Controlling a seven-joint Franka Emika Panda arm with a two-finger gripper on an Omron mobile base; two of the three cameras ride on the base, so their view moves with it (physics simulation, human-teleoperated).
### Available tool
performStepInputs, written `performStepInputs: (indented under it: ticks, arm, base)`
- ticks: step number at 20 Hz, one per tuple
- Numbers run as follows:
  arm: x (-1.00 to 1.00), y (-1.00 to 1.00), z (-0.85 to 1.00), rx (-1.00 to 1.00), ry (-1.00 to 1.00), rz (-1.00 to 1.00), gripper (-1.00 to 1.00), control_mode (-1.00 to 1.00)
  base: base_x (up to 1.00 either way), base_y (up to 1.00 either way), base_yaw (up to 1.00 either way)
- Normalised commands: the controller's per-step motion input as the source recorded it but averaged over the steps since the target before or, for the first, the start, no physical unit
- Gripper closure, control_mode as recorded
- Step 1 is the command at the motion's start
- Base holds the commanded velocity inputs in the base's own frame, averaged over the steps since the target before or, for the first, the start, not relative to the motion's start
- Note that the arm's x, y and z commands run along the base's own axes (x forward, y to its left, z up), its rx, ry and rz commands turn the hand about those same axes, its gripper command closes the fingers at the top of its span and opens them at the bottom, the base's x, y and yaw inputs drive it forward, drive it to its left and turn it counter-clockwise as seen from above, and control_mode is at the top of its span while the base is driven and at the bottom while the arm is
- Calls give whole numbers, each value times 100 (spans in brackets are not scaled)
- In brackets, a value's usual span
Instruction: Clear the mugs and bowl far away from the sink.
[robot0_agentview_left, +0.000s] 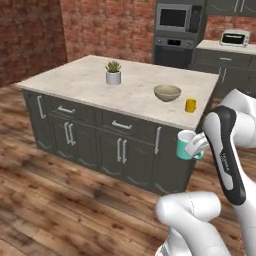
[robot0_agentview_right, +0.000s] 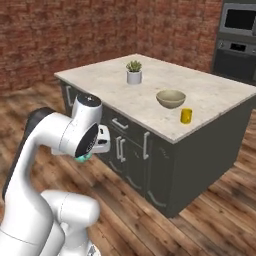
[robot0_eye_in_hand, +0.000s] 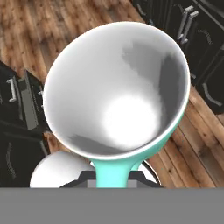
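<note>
Bowl (robot0_agentview_right: 170, 98) sits on the island counter (robot0_agentview_right: 150, 82), yellow mug (robot0_agentview_right: 186, 116) just beside it toward the counter's near edge. Potted plant (robot0_agentview_right: 133, 72) further back from the bowl. Teal mug (robot0_agentview_right: 83, 158) peeks out under the gripper (robot0_agentview_right: 100, 139), off the counter, low by the cabinet fronts.

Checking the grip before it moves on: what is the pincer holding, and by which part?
The pincer is shut on the teal mug, gripping its handle.

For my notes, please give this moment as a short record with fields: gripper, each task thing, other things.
gripper: shut on the teal mug, held off the counter, above the floor
yellow mug: upright on island counter, near its edge
bowl: on counter, beside yellow mug, apart
potted plant: on counter, farther back
</note>
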Motion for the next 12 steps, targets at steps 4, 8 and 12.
performStepInputs:
  ticks: [4, 8, 12]
  arm:
    - [0, 0, 0, 0, 0, 0, 100, 100]
    - [0, 0, 0, 0, 0, 0, 100, 100]
    - [0, 0, 0, 0, 0, 0, 100, 100]
  base:
    - [100, 83, -20]
    - [100, 34, -40]
    - [100, 23, -52]
